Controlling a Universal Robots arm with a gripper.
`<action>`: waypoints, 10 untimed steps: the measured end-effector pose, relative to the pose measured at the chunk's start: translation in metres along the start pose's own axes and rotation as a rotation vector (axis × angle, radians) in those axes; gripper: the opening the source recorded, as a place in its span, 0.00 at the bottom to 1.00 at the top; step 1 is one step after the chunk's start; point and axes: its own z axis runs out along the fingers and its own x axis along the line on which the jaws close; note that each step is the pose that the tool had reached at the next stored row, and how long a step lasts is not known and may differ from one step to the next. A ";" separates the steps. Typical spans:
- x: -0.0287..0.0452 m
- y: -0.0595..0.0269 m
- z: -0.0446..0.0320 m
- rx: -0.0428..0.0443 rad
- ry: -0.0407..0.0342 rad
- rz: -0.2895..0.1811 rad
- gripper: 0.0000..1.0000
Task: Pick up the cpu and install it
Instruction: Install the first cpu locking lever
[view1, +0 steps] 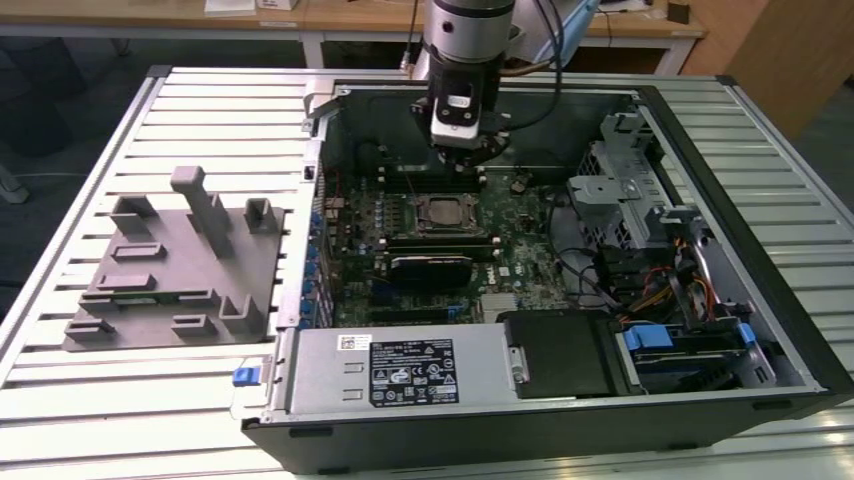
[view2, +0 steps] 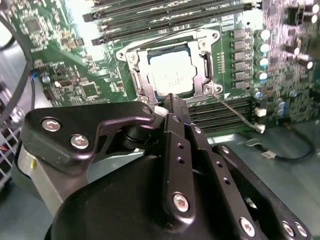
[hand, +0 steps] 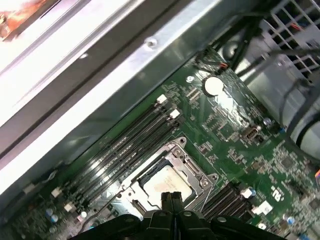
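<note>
The cpu (view2: 170, 75) is a pale silvery square chip lying flat inside the metal socket frame (view2: 134, 59) on the green motherboard; it also shows in the first wrist view (hand: 167, 182) and the exterior view (view1: 441, 212). My gripper (view1: 461, 150) hangs inside the open computer case, a short way above the board and just to the far side of the socket. In both wrist views its two black fingertips (hand: 171, 199) are pressed together with nothing between them, close to the chip's edge (view2: 175, 102).
A large grey fixture block (view1: 174, 260) with upright posts stands on the slatted table at the exterior view's left. Inside the case are memory slots (hand: 125, 145), a power supply (view1: 400, 370), a drive cage (view1: 627, 180) and loose cables (view2: 280, 150).
</note>
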 end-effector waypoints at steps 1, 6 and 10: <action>0.0000 0.0000 0.0000 -0.0002 0.0001 -0.018 0.11; 0.0000 0.0000 0.0004 -0.0015 0.0002 -0.109 0.11; 0.0000 0.0000 0.0007 -0.0026 0.0004 -0.181 0.11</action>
